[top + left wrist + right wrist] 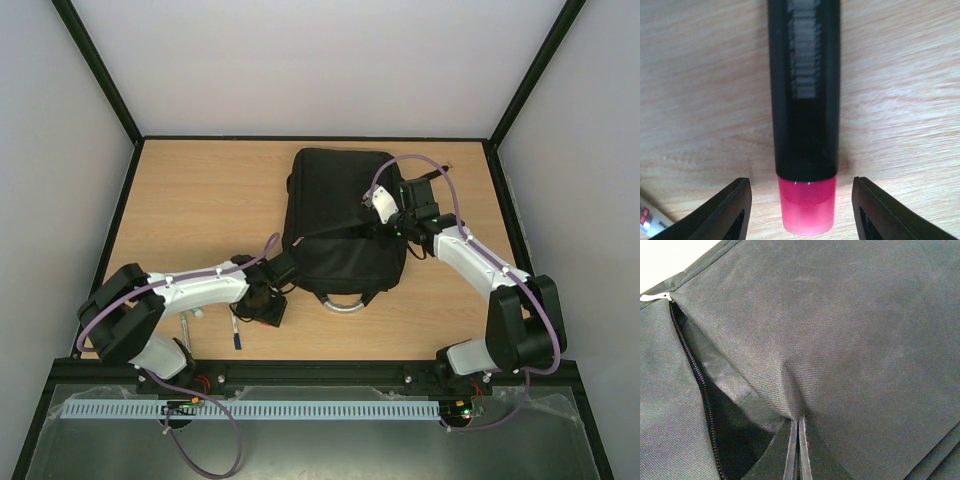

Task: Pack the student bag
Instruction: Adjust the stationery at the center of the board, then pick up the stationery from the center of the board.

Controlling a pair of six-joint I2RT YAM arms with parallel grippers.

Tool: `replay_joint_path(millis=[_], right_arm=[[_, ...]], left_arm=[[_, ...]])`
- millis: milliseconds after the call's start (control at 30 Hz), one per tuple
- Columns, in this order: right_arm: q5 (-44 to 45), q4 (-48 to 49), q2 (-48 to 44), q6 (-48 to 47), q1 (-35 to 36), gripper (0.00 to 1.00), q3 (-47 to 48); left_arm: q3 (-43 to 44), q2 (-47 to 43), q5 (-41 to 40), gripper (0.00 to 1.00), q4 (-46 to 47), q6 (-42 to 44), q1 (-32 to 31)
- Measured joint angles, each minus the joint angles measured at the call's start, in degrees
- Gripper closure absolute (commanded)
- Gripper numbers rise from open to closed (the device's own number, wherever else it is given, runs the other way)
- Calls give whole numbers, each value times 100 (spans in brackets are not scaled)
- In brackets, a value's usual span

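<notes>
Where the student bag (865, 330) gapes, its inside shows only black.

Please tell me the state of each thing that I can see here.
bag: lying flat, zip open, fabric pinched up.
marker: lying flat on the table, not held.
left jaws: open, one on each side of the marker, not touching it.
right jaws: shut on the bag's fabric beside the zip.

student bag (345, 215) on table (200, 220), centre; marker (805, 100) front-left of it, between left end effector (800, 181) jaws.
</notes>
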Motion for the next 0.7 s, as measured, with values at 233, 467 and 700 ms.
replay_joint_path(millis=[233,467,700], right_arm=[[-15,0,4,0,-2,99,0],[-20,0,4,0,-7,99,0],[-28,0,4,0,-9,99,0]], left_arm=[[-155,-39,0,57,-96,-79,-52],[-155,-11,0,68,-55,-52,-59],[-87,2,0,73,-146,-44,-79]])
